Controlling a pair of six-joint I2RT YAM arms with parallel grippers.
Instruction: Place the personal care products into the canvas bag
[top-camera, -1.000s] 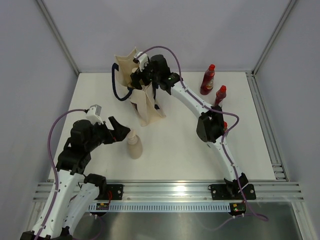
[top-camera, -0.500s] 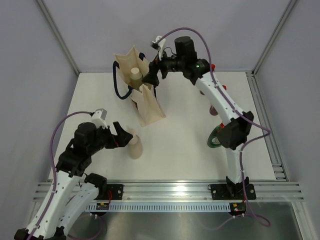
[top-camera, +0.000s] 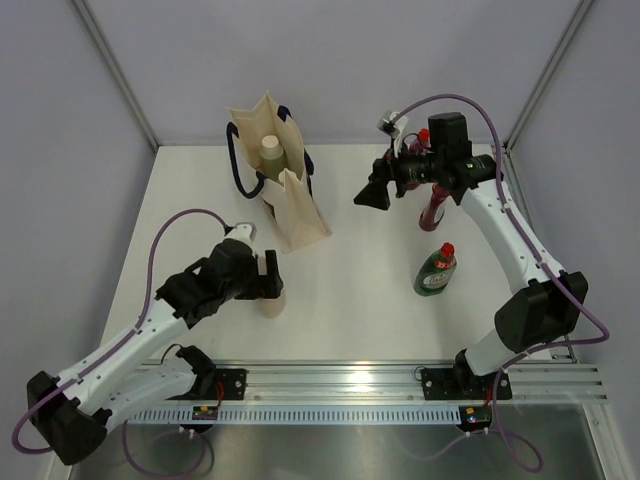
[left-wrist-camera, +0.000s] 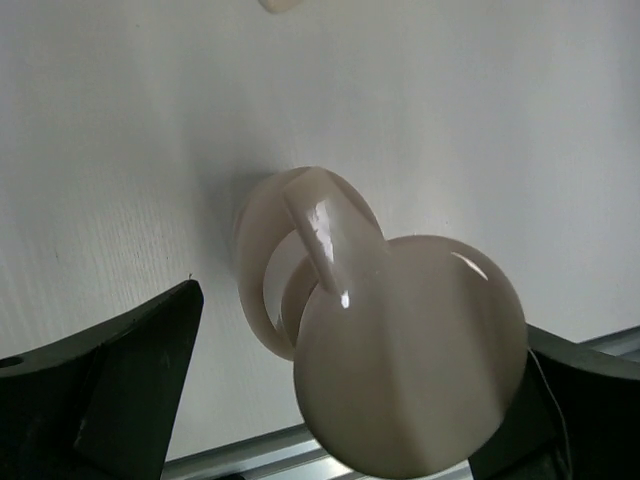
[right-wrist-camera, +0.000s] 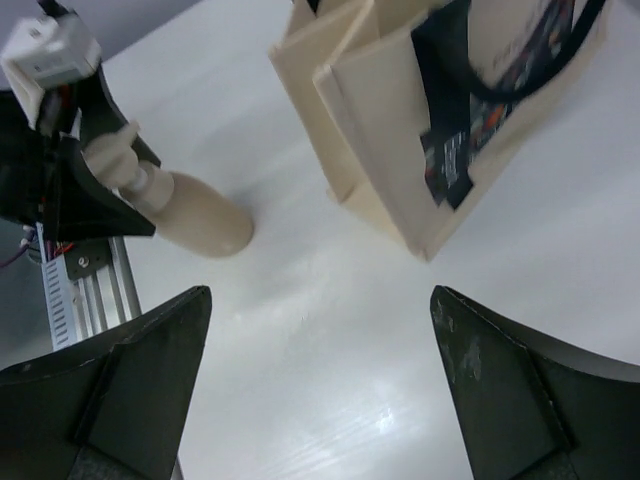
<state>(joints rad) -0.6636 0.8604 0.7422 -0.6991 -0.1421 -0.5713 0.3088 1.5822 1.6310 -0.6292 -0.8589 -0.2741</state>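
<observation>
**Station condition: one bottle bagged, one on the table**

The work surface is a white matte table (top-camera: 360, 300), bounded by plain grey wall panels (top-camera: 350, 70) with aluminium corner posts. A slotted aluminium rail (top-camera: 340, 378) runs along the lower edge of the overhead view.

The cream-beige boxy canvas bag with dark navy strap handles (top-camera: 290, 205) stands upright in the upper centre-left. A pale sage-green bottle with a whitish round cap (top-camera: 271, 150) stands inside it.

A pinkish-beige matte bottle with a pump-style top (top-camera: 271, 303) stands upright on the table, below the bag and apart from it. The left gripper (top-camera: 270, 280) sits over its top. The left wrist view shows the fingers (left-wrist-camera: 130, 370) spread to either side of it, not clamped.

The right gripper (top-camera: 368, 197) hangs above the table right of the bag, fingers (right-wrist-camera: 520, 390) wide apart, holding nothing.

At right stand a green bottle with a red cap (top-camera: 434, 273) and a dark red bottle (top-camera: 432, 210), the latter partly hidden by the right arm.
</observation>
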